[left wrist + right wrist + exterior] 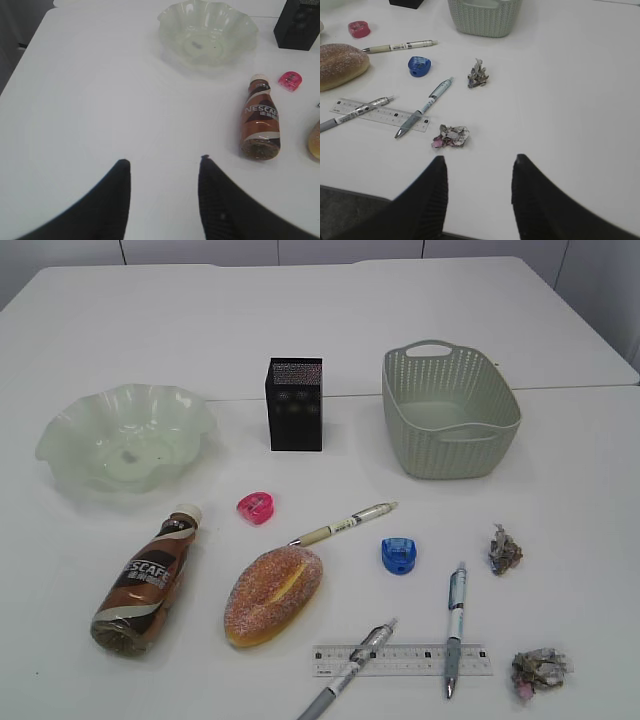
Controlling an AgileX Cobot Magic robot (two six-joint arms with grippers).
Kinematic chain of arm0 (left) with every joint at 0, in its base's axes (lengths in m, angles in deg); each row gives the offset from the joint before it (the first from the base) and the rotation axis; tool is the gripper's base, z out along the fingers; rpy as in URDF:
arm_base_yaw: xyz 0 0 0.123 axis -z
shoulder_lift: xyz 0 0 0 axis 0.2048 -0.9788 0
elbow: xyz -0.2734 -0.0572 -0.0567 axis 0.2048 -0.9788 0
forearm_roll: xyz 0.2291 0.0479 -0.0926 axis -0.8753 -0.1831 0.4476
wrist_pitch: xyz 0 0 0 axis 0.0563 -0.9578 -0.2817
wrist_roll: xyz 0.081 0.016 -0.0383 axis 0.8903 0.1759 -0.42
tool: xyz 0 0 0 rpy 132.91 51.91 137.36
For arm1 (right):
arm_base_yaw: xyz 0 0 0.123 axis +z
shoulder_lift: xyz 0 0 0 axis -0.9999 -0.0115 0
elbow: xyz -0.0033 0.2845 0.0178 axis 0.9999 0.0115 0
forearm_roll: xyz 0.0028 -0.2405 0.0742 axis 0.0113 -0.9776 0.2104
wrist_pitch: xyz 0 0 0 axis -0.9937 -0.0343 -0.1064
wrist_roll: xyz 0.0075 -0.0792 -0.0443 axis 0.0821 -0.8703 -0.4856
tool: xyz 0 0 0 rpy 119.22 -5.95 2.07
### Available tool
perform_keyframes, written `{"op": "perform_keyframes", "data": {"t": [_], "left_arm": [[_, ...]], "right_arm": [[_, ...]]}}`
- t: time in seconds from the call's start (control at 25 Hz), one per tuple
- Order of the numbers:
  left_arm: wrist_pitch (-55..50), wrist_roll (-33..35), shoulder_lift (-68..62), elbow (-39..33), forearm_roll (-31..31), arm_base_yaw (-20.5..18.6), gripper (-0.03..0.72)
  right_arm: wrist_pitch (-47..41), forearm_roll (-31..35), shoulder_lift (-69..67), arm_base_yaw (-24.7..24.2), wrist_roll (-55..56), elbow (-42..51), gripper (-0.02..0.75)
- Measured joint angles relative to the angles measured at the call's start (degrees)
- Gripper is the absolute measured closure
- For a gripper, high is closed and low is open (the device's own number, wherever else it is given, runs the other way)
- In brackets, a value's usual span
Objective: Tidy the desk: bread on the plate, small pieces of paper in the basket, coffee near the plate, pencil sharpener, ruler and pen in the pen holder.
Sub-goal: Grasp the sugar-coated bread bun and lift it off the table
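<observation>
The bread lies at the front middle, next to the lying coffee bottle. The wavy glass plate sits at the left, the black pen holder at the middle back, the green basket at the right. A pink sharpener, a blue sharpener, three pens, a clear ruler and two paper balls lie in front. Neither gripper shows in the exterior view. My left gripper is open over bare table. My right gripper is open near a paper ball.
The table's front edge shows just below my right gripper. The table's left edge shows in the left wrist view. A seam between two table tops runs behind the basket.
</observation>
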Motion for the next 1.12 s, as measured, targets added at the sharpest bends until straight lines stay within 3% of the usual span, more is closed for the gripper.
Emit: {"op": "perform_keyframes", "data": {"t": [0.76, 0.96, 1.12], "left_arm": [[0.7, 0.0, -0.4, 0.3, -0.5, 0.0, 0.381], [15.1, 0.0, -2.8, 1.7, -1.2, 0.0, 0.381], [24.1, 0.0, -8.3, 1.7, -0.7, 0.0, 0.381]], "right_arm": [[1.8, -1.7, 0.0, 0.0, 2.2, -1.0, 0.425], [15.5, -2.6, -0.7, 0.0, 6.3, -1.7, 0.425], [19.6, -0.3, -7.2, -0.1, 7.0, -1.9, 0.425]]}}
